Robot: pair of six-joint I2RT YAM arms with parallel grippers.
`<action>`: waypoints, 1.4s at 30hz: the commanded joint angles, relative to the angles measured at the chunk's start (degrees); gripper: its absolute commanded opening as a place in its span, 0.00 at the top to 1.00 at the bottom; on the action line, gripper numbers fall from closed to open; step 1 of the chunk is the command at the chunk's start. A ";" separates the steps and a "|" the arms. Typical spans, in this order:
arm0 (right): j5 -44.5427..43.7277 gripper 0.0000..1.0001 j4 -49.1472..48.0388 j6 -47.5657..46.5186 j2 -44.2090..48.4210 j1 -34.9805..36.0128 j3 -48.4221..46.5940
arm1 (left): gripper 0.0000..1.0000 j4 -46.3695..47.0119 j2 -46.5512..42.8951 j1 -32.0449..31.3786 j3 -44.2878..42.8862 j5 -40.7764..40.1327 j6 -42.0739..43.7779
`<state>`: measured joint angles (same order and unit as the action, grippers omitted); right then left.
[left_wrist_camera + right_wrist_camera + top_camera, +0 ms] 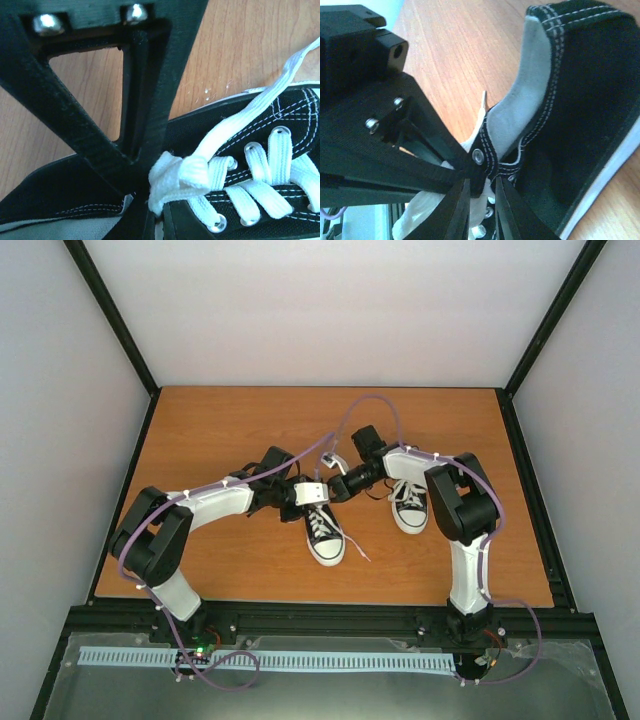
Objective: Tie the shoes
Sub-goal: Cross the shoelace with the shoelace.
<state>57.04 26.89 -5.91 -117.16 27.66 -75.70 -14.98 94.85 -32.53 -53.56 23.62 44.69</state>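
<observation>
Two black shoes with white toe caps lie on the wooden table [250, 430]. The centre shoe [325, 535] points its toe at the near edge, and both grippers meet at its top. My left gripper [300, 498] is shut on a bunched white lace [180, 172] at the top eyelets, with its tips [144, 187] pressed against that bunch. One lace end [280, 85] runs up and to the right. My right gripper [482, 180] is partly open around the shoe's black eyelet flap [479, 157], with white lace under it. The second shoe [408, 505] lies under the right arm.
A loose lace end [355, 545] trails right of the centre shoe's toe. The black frame rail [330, 618] runs along the near edge, and white walls enclose the table. The left gripper's black body [370, 140] fills the left of the right wrist view.
</observation>
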 commanded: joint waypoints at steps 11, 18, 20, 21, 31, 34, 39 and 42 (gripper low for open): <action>3.40 0.84 1.78 -3.73 -0.63 1.29 0.00 | 0.96 2.76 -1.22 0.10 -0.75 -0.47 -2.99; -3.42 0.87 -5.61 2.51 1.11 1.02 2.04 | 0.99 2.25 -1.15 0.11 -1.31 0.98 -3.12; -1.81 0.83 -5.63 2.60 0.91 0.99 1.90 | 0.99 2.24 -1.14 0.10 -1.26 1.05 -3.01; -0.61 0.82 -5.29 2.07 0.82 1.07 1.79 | 0.99 2.30 -1.22 0.10 -1.27 0.97 -3.01; 7.28 0.74 2.00 -4.68 -1.46 2.14 0.80 | 0.99 3.01 -1.08 0.10 -1.12 0.31 -3.91; 5.85 0.74 0.71 -3.42 -1.58 2.53 0.62 | 0.99 2.95 -1.13 0.10 -1.17 0.42 -3.81; 4.22 0.81 -2.56 -0.48 -1.67 2.90 0.04 | 0.99 3.61 -1.15 0.10 -1.14 1.54 -4.21; 2.48 0.91 -2.59 -0.37 -1.31 3.01 -0.13 | 0.99 4.39 -0.90 0.11 -1.11 2.07 -5.02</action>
<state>59.88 26.15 -6.76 -117.49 28.47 -74.48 -15.55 94.85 -32.40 -53.47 23.73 41.23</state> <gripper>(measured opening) 0.133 0.045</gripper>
